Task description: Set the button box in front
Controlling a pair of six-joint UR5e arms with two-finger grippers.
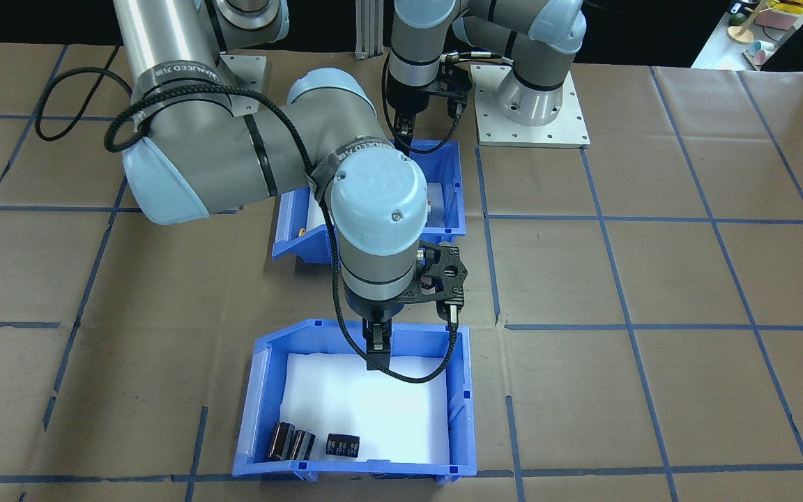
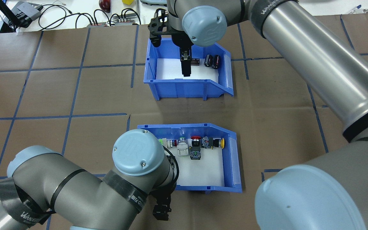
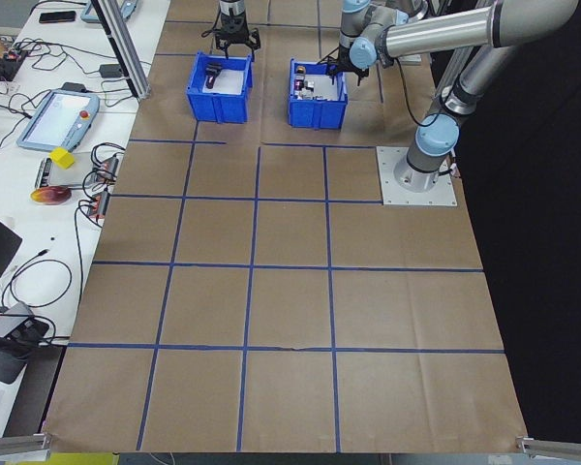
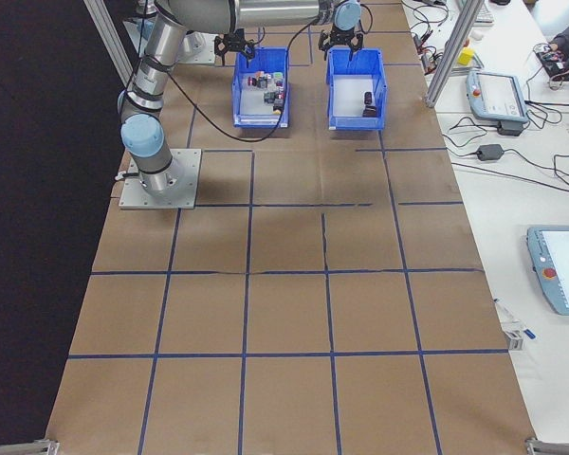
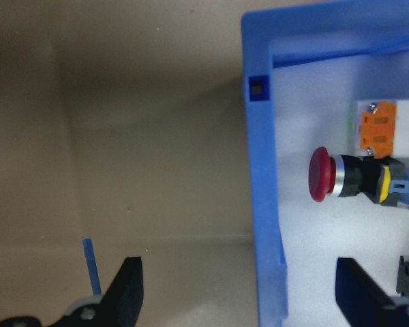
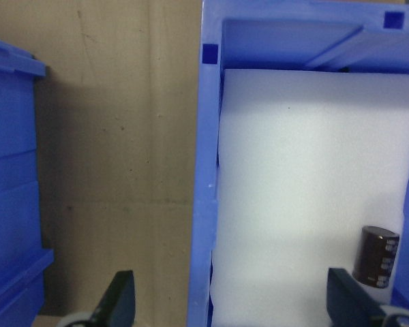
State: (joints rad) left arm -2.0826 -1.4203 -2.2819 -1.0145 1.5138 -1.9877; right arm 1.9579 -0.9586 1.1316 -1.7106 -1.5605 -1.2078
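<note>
Presumably the main hazard lies at the button box (image 2: 203, 156): the left gripper (image 5: 238, 293) straddles its blue side wall with jaws spread apart, one finger (image 5: 126, 289) outside over the paper, the other inside near the red mushroom button (image 5: 322, 174). A shallow or off-centre bite on that thin wall could let the box tilt, spilling or shifting the switches, or drag it against the other blue bin (image 2: 187, 72). That bin sits beyond the button box, well apart; the right gripper (image 6: 232, 300) straddles its wall likewise, fingers apart, with dark cylinders (image 2: 212, 61) lying inside it.
</note>
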